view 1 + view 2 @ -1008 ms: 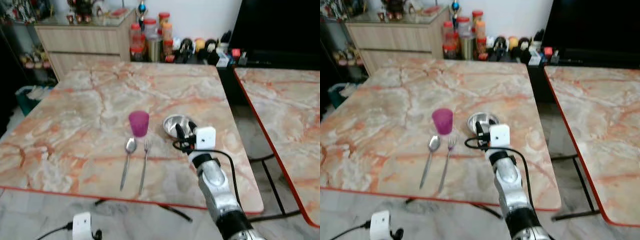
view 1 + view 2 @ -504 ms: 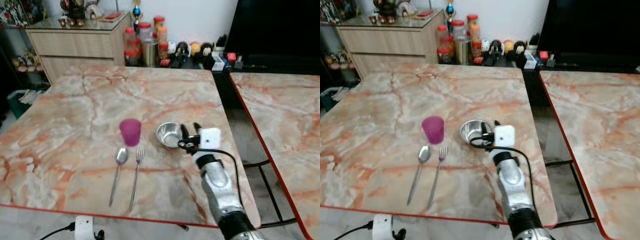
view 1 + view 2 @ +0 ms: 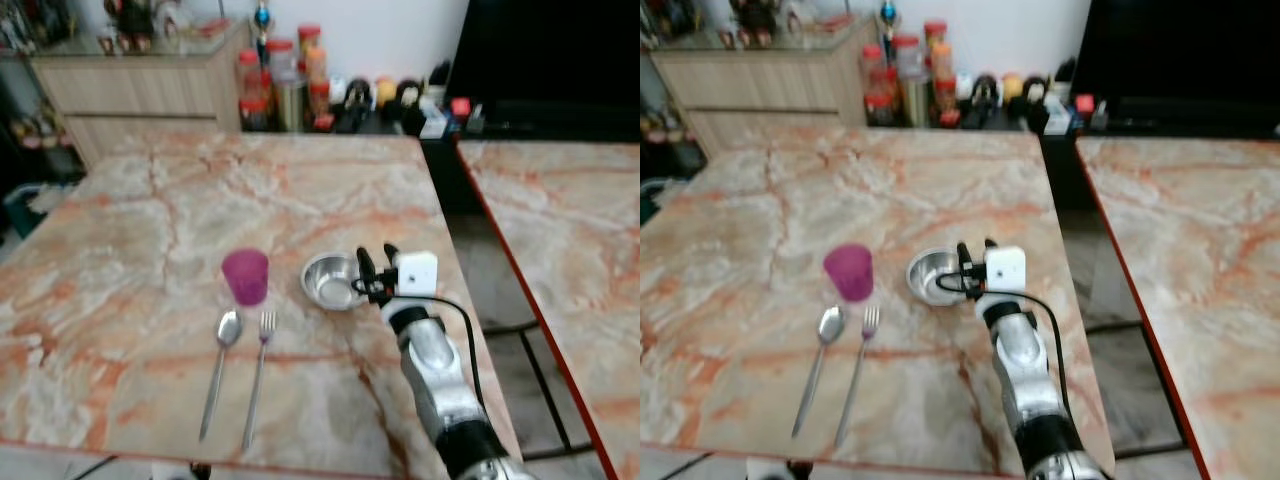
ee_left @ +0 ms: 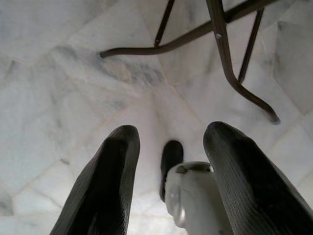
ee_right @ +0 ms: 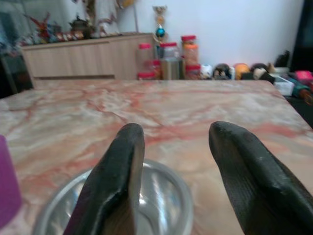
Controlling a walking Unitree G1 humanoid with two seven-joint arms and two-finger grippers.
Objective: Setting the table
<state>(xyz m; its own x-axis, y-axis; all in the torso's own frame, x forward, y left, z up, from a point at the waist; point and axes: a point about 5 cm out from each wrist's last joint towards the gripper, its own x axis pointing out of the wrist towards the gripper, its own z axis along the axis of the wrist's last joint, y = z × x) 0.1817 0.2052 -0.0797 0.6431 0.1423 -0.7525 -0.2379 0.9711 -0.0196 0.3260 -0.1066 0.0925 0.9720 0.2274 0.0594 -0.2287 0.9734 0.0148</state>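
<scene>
A small steel bowl (image 3: 333, 281) sits on the marble table (image 3: 150, 210), right of a purple cup (image 3: 245, 276). In front of the cup lie a spoon (image 3: 220, 368) and a fork (image 3: 256, 376), side by side. My right gripper (image 3: 373, 266) hovers open at the bowl's right rim, fingers apart with nothing between them; the right wrist view looks over the bowl (image 5: 161, 200) between the two fingers (image 5: 122, 171). My left gripper (image 4: 168, 176) hangs open over the floor.
A second marble table (image 3: 560, 230) stands to the right across a gap. Jars and bottles (image 3: 290, 75) and a wooden cabinet (image 3: 140, 85) line the far wall. Metal table legs (image 4: 220, 54) cross the tiled floor below my left arm.
The camera has shifted, so the scene has slid. My right gripper has moved and is now at the bowl's right rim, still open; cup, spoon and fork keep their places on the table.
</scene>
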